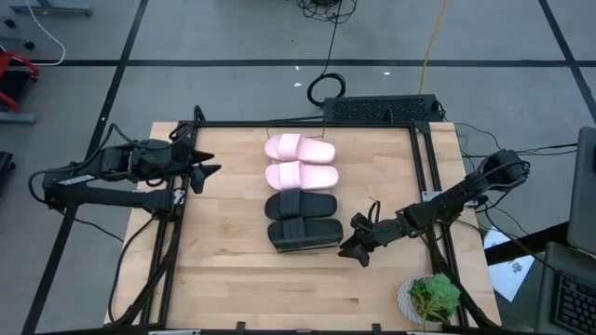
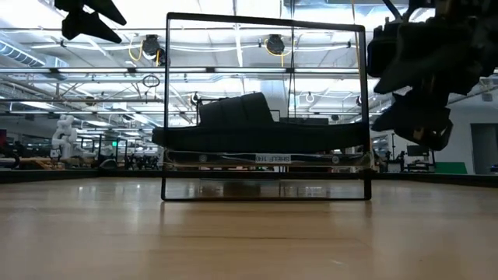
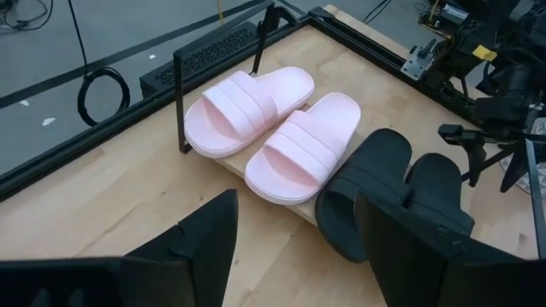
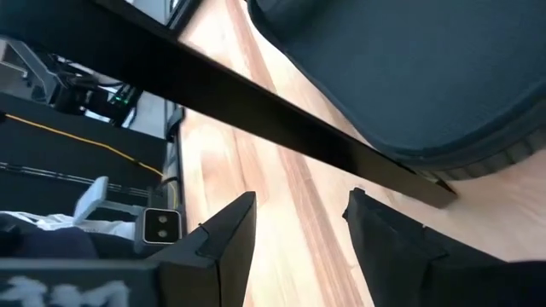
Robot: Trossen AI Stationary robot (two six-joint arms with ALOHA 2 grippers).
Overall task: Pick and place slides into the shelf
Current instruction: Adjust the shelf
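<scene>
Slides [image 1: 300,191] — all four on shelf [image 3: 256,175], right claw [image 1: 355,248] parted, empty beside black pair, left claw [image 1: 207,170] parted, empty.

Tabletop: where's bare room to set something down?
Free: the wood between the left pincer and the slides, and the near strip below the black slides. Crowded: the middle row with the pink slides, the right pincer, and the plant corner.

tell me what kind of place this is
Probably a robotics lab or large workshop hall. The low view shows a high ceiling with rows of strip lights and another pale robot standing far off; the high view shows a taped floor and loose cables beside the table.
</scene>
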